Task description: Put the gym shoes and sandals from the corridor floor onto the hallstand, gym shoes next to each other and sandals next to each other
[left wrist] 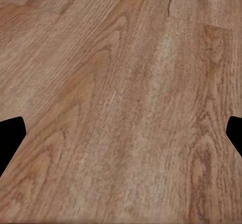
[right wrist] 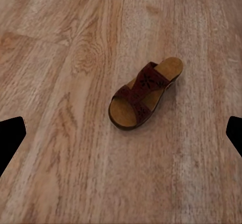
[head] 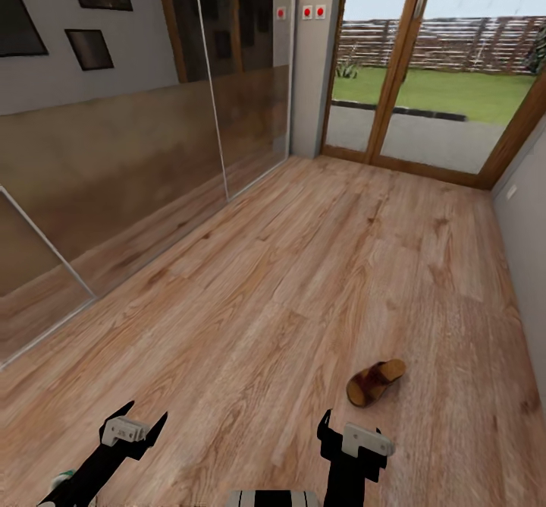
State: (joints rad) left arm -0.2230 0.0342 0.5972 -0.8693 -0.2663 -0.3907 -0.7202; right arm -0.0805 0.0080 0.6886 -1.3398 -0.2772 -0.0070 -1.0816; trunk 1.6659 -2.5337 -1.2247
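One dark brown sandal (head: pixel 375 382) with a tan sole lies on the corridor floor (head: pixel 303 279), upright and alone. It sits just ahead and to the right of my right gripper (head: pixel 343 429). In the right wrist view the sandal (right wrist: pixel 143 93) lies ahead of the right gripper (right wrist: pixel 121 138), whose fingers stand wide apart and hold nothing. My left gripper (head: pixel 142 416) hovers low at the near left, open and empty; in its wrist view the left gripper (left wrist: pixel 121 138) frames bare planks (left wrist: pixel 121 83). A green-and-white gym shoe just shows under my left gripper, at the bottom left edge of the head view; the hallstand is out of view.
Glossy sliding panels (head: pixel 114 181) line the left side of the corridor. A wood-framed glass door (head: pixel 425 82) to a garden closes the far end. A grey wall (head: pixel 527 241) runs along the right. Open floor stretches ahead.
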